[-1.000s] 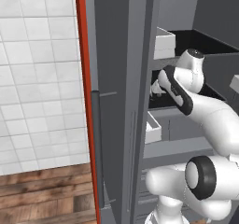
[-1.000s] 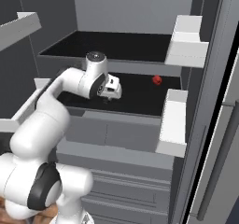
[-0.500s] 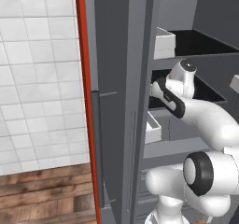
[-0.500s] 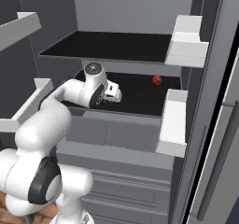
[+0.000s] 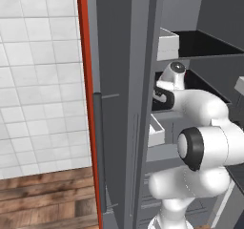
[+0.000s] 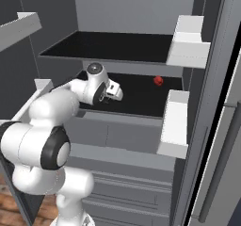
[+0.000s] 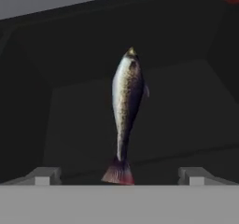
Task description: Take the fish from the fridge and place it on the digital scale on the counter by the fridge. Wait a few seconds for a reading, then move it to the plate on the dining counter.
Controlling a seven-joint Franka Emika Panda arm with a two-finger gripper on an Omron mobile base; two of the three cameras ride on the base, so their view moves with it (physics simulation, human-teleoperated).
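Simulated kitchen: white tiled wall and wood floor to the left, a red cabinet edge beside the open fridge [image 6: 136, 13], whose grey interior takes up most of both base views. The door stands open, presumably to give the arm access, and its long bar handle sits at the near right. Inside are two dark shelves [image 6: 113, 46], pale door bins [image 6: 188, 46] on the right side and pale drawers below.

The white arm reaches into the gap above the lower shelf, elbow folded low, evidently so the wrist can enter level under the upper shelf. The end effector [image 7: 119, 175] is spread wide, its two tips either side of the fish's tail and clear of it; nothing is held.

The fish [image 7: 126, 111] lies on the lower dark shelf straight ahead of the end effector, tail near, head far, lengthwise along the approach line. That alignment suits a grasp across the narrow body; judged stage is final approach before closing.

A small red item [image 6: 158, 81] rests on the same shelf, far right, well apart from the fish.

No brands, labels or legible writing seen
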